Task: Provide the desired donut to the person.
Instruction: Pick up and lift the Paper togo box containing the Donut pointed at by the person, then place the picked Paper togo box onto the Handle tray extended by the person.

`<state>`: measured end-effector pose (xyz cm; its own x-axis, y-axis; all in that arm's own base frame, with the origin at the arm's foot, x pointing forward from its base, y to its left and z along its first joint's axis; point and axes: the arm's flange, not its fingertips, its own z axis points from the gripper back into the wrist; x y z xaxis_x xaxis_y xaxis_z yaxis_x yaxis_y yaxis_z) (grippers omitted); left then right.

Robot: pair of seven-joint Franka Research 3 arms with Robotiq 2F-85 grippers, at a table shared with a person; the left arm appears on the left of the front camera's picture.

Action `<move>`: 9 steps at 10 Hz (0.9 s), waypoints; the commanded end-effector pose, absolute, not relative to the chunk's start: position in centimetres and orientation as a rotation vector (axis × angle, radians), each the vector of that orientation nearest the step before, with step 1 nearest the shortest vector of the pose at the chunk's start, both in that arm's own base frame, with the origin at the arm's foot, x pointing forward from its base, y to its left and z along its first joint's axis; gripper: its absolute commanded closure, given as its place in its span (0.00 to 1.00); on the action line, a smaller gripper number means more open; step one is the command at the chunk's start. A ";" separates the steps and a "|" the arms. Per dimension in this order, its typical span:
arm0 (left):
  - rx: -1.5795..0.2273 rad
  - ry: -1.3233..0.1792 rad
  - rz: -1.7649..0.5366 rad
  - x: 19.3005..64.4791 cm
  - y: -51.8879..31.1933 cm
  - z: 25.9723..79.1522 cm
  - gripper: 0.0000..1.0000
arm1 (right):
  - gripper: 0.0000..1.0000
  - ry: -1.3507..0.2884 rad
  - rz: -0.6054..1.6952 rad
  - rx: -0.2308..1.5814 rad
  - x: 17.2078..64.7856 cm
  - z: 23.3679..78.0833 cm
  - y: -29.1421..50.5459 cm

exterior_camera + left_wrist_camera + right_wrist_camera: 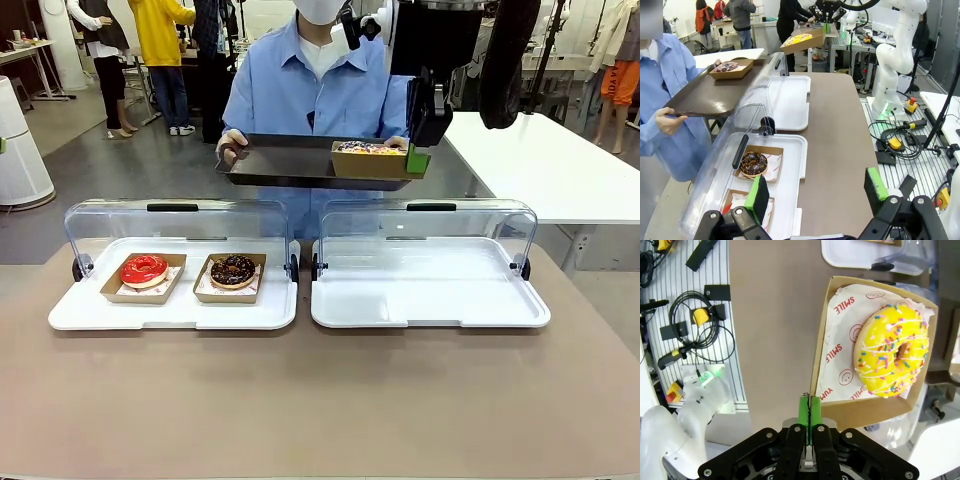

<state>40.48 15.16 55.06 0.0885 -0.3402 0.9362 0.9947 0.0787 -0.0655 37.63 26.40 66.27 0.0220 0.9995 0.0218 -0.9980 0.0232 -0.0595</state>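
Your right gripper (809, 410) has its jaws clenched on the side wall of a brown cardboard box (860, 410) that carries the yellow sprinkled donut (891, 356), which lies on printed paper inside it. In the front view the same box (368, 160) is at the right end of the dark tray (290, 160) that the person (310, 95) in the light blue shirt holds out over the far edge of the table (320, 400); you cannot tell from here whether the box already rests on the tray or hangs just above it. The person's hand (232, 145) grips the tray's left end.

Your left gripper (815, 192) hangs with its jaws released and nothing between them, off to the left of the left white display tray (792, 180). In that tray, the chocolate donut (233, 269) and the red glazed donut (144, 269) each lie in their own cardboard box, side by side. The clear covers of both display trays stand tipped back. The right white display tray (430, 290) sits just beside the left one.
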 end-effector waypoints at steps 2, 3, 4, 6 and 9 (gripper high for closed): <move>-0.942 -0.932 -1.252 40.3 15.3 55.2 0.00 | 1.00 -0.059 1.535 -0.031 37.4 65.8 26.1; -0.942 -0.932 -1.252 40.3 15.3 55.2 0.00 | 1.00 -0.059 1.535 -0.031 37.4 65.8 26.1; -0.942 -0.932 -1.252 40.3 15.3 55.2 0.00 | 1.00 -0.059 1.535 -0.031 37.4 65.8 26.1; -0.942 -0.932 -1.252 40.3 15.3 55.2 0.00 | 1.00 -0.059 1.535 -0.031 37.4 65.8 26.1; -0.942 -0.932 -1.252 40.3 15.3 55.2 0.00 | 1.00 -0.059 1.535 -0.031 37.4 65.8 26.1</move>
